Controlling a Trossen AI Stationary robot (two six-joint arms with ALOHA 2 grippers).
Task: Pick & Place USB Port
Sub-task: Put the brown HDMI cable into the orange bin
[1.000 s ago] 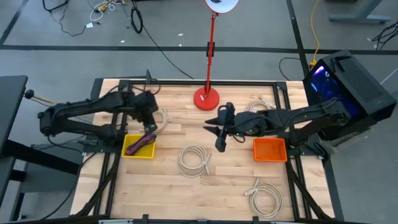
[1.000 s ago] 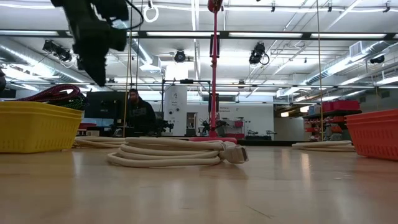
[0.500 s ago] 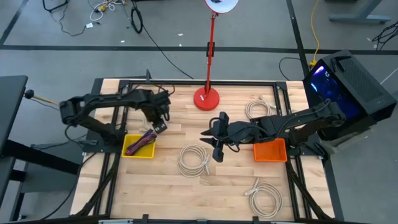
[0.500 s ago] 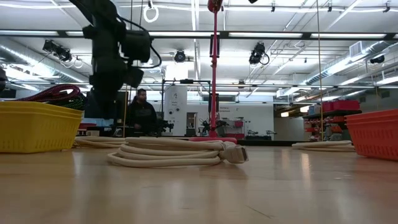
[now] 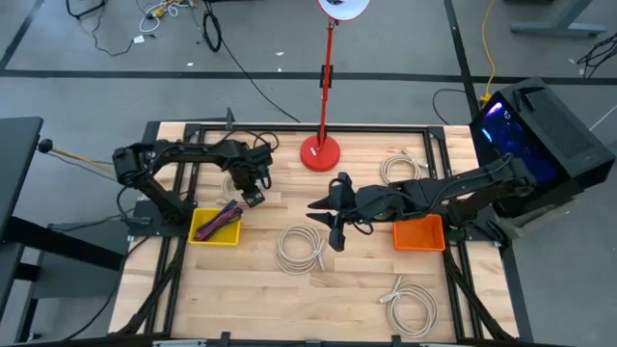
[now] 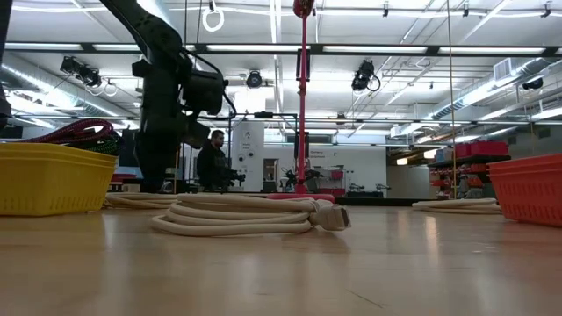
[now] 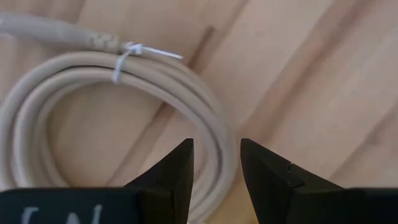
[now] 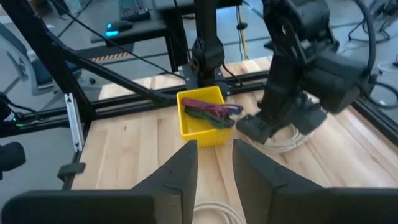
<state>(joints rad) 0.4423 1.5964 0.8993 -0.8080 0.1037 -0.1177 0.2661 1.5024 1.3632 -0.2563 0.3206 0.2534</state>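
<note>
Several cream cable coils lie flat on the wooden table. One coil (image 5: 241, 183) sits beside the yellow bin (image 5: 215, 227), and my left gripper (image 5: 254, 189) is low over it. In the left wrist view my left gripper (image 7: 216, 152) is open, its fingers standing on either side of the coil's outer strands (image 7: 214, 134); I cannot tell whether they touch. A dark red cable (image 5: 222, 218) lies in the yellow bin. My right gripper (image 5: 333, 229) is open and hovers above the table's middle, near another coil (image 5: 301, 248).
The orange bin (image 5: 417, 232) sits to the right, and the red lamp base (image 5: 320, 152) stands at the far middle. More coils lie at the far right (image 5: 400, 169) and the near right (image 5: 410, 304). A person (image 6: 211, 162) is in the room behind.
My left gripper has moved from above the yellow bin toward the table's right and come down onto the coil beside it. My right gripper has drifted a little toward the table's left and near edge.
</note>
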